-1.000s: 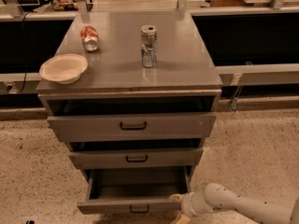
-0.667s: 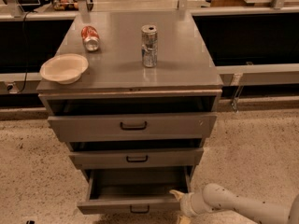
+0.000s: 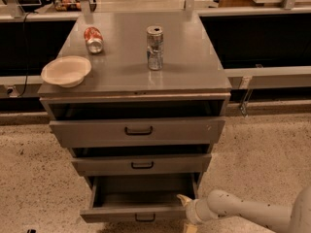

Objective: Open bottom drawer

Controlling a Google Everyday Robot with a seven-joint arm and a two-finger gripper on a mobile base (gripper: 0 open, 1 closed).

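The bottom drawer of the grey cabinet is pulled out toward me, with its inside showing and a small black handle at the centre of its front. My gripper is at the drawer's front right corner, at the end of the white arm that comes in from the lower right. One pale fingertip touches or hooks the drawer's right front edge.
The middle drawer and the top drawer are each slightly open. On the cabinet top stand a silver can, a red can lying on its side and a white bowl. Speckled floor surrounds the cabinet.
The bottom drawer has not moved, with my gripper staying at its right front corner.
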